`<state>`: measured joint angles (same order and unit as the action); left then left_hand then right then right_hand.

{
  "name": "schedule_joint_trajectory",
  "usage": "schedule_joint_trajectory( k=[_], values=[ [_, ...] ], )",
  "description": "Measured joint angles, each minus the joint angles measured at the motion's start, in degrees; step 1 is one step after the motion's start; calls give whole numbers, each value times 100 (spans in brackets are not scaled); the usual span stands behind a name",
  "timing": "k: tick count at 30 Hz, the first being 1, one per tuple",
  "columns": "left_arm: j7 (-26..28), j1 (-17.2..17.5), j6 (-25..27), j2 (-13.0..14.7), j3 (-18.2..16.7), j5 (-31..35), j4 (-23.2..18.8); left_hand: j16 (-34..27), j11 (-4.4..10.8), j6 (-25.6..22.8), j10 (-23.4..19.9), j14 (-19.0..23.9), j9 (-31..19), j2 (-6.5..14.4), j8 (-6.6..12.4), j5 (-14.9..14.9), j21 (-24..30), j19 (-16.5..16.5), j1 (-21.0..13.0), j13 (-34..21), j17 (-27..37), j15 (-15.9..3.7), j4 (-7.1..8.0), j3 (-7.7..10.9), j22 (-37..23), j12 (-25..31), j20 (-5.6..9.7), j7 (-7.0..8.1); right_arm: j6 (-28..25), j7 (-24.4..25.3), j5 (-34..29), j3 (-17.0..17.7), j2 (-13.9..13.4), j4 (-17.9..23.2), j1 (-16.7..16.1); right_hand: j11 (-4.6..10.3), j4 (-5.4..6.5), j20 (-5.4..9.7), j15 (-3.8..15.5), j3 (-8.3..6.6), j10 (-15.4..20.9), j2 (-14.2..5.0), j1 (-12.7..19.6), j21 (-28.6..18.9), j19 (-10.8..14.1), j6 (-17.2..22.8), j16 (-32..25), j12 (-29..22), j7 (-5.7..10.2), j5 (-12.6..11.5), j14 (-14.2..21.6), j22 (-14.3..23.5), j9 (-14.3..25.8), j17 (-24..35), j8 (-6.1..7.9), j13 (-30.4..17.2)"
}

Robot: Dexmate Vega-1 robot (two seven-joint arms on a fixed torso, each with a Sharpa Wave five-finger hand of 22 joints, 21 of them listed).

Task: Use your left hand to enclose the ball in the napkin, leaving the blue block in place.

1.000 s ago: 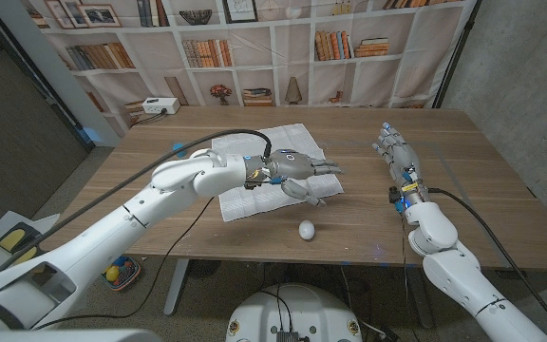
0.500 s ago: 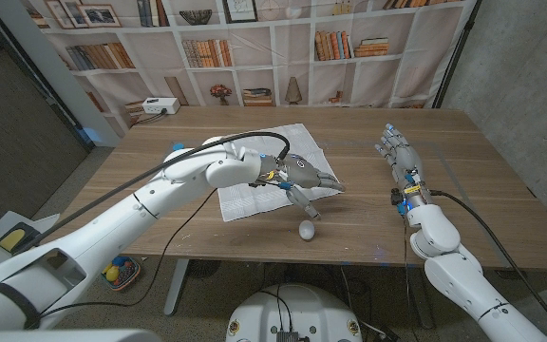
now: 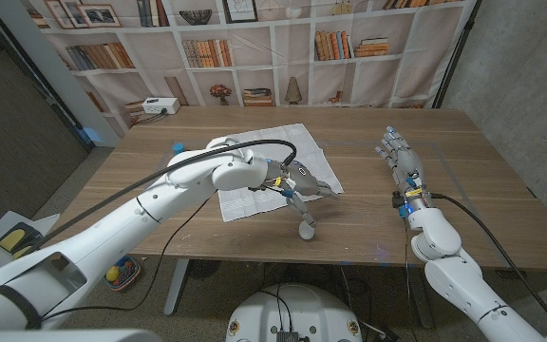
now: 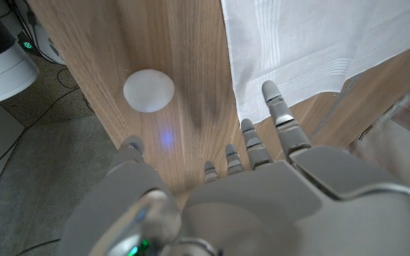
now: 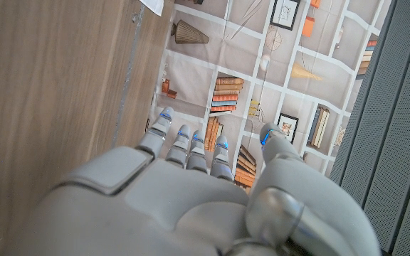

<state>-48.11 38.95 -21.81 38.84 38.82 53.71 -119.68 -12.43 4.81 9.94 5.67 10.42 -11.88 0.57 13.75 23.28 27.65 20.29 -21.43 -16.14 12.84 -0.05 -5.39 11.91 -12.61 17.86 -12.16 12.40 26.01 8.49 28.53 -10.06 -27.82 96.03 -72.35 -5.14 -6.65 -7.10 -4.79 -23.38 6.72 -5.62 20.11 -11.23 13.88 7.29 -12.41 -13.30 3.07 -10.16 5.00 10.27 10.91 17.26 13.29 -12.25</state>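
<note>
- Reaching over the near part of the wooden surface (image 3: pixel 463 161), the left hand (image 3: pixel 302 185) hangs with its fingers spread and nothing in them, so it is open
- From the left wrist view, that hand's fingertips (image 4: pixel 270 90) lie at the near hem of the white napkin (image 4: pixel 312 35), with the thumb out to the side toward the ball (image 4: pixel 149 90)
- The white ball (image 3: pixel 307 229) sits on bare wood close to the surface's front edge, just in front of the left hand and apart from the napkin (image 3: pixel 259 157)
- The napkin lies spread out in the middle of the surface, partly covered by the left forearm in the head view
- A small blue block (image 3: pixel 178 148) stands beside the napkin's far left corner, well apart from the ball
- The right hand (image 3: pixel 399 152) is over the right side of the surface, fingers straight and slightly apart, holding nothing; it does not touch the wood
- In the right wrist view its fingers (image 5: pixel 191 146) point along the wood toward a backdrop printed with bookshelves (image 5: pixel 262 64)
</note>
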Motion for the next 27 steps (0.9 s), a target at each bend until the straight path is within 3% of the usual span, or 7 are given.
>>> schedule_joint_trajectory(
  k=[9, 16, 27],
  values=[
    [-72, 97, -107, 57, 132, 334, -114, 0, 1, -15, -146, 282, -4, 25, 105, -495, 53, 401, -536, 0, -60, -222, -293, 182, 103, 80, 299, 9, 249, -256, 123, -36, 87, -379, 97, -28, 16, 0, -23, 16, 27, -16, -15, 0, 0, 31, -39, 0, -31, 0, 23, 0, 0, 0, 0, 23],
    [234, 159, -401, 143, 162, 644, -158, 0, 61, -135, -266, 362, -28, -31, 151, -651, 75, 612, -1094, 1, -93, -241, -482, 324, 143, 124, 510, 9, 385, -345, 175, -39, 136, -525, 92, -28, 16, 0, -23, 16, 27, -32, -31, 0, 0, 30, -39, 0, -31, 0, 23, 0, 1, -19, -37, 28],
    [552, 142, -907, 216, 182, 821, -76, 65, -63, -455, -391, 438, -61, -75, 334, -853, 74, 897, -2415, 46, -97, -233, -521, 528, 196, 190, 1048, -4, 448, -352, 183, -34, 185, -557, 39, -71, 48, 0, -22, 48, 70, -36, -99, -23, 0, 30, -39, 0, -31, -1, 22, 0, 1, -25, -59, 28]
  ],
)
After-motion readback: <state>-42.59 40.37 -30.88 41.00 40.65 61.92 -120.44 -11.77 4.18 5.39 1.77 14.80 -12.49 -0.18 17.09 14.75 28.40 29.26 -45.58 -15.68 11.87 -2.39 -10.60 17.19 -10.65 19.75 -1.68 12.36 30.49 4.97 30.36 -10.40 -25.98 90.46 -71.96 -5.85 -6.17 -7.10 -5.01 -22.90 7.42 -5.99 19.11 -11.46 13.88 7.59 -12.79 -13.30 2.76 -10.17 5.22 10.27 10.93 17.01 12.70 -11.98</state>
